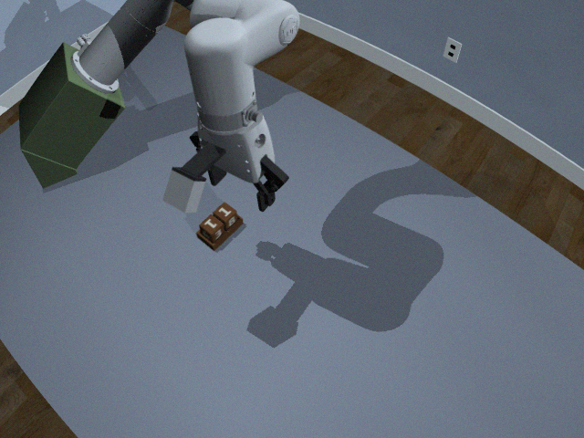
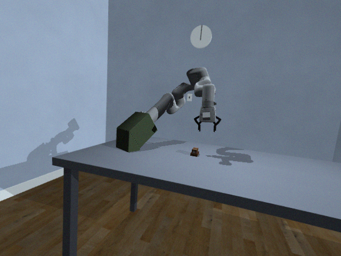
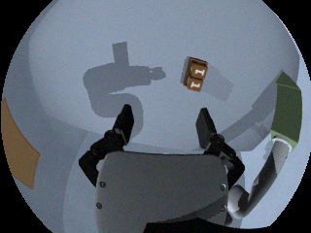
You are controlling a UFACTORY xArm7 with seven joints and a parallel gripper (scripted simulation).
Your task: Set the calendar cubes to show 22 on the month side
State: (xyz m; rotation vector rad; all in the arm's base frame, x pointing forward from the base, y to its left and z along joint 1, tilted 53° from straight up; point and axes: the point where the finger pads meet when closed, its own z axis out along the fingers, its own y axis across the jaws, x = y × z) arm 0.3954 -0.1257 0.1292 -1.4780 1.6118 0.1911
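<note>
The brown calendar tray [image 1: 228, 234] [image 3: 188, 73] lies flat on the table with two brown cubes side by side in it. In the top view the left cube [image 1: 211, 227] [image 3: 198, 70] shows a 1 on top and what looks like a 3 on its lower-right side. The right cube [image 1: 225, 215] [image 3: 194, 84] shows a 1 on top and what looks like a 6 or 8 on that side. No month's name is readable. The gripper [image 1: 240, 192] [image 2: 206, 130] [image 3: 165, 112] is open and empty, pointing down, well above the table and off to one side of the tray.
The green arm base [image 1: 70, 119] [image 2: 136, 132] [image 3: 289, 109] stands on the table [image 1: 292, 386] [image 2: 165, 172]. A grey box [image 1: 183, 191] juts from the wrist beside the gripper. The arm's shadow falls on the table near the tray.
</note>
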